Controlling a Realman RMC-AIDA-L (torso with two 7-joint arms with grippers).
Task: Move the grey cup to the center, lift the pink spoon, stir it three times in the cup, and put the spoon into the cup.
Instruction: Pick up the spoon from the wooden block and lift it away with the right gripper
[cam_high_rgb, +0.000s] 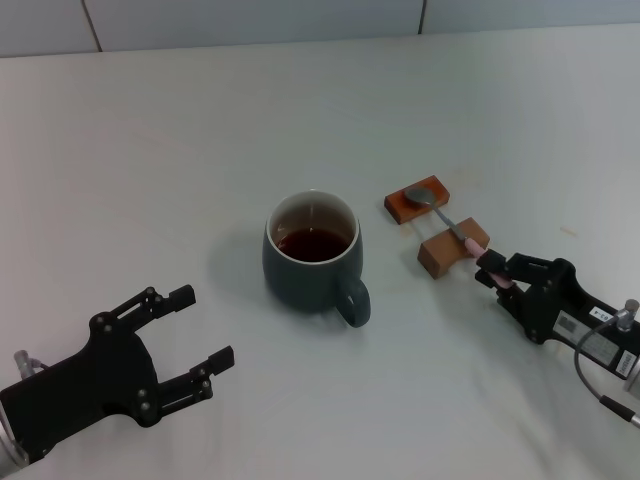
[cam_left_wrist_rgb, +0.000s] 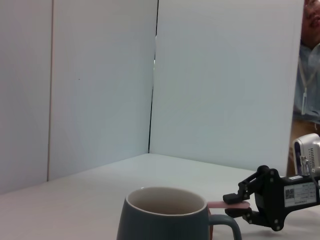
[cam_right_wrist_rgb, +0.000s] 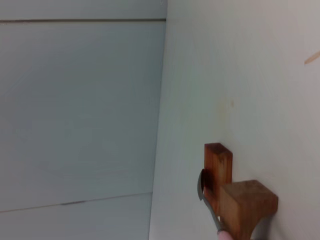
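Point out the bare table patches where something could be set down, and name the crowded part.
Bare: the table behind the grey cup, and the stretch between the cup and the open left gripper. Crowded: right of the cup, where the right gripper closes on the pink spoon lying across two brown blocks.

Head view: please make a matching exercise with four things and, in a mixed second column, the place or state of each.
Things
1. grey cup
2. pink spoon
3. left tool
4. right tool

Places or states
A. lying across two brown blocks
B. open, near the table's front, apart from everything
C. mid-table, holding dark liquid
D. fingers either side of a pink handle end

Pairs: 1-C, 2-A, 3-B, 4-D
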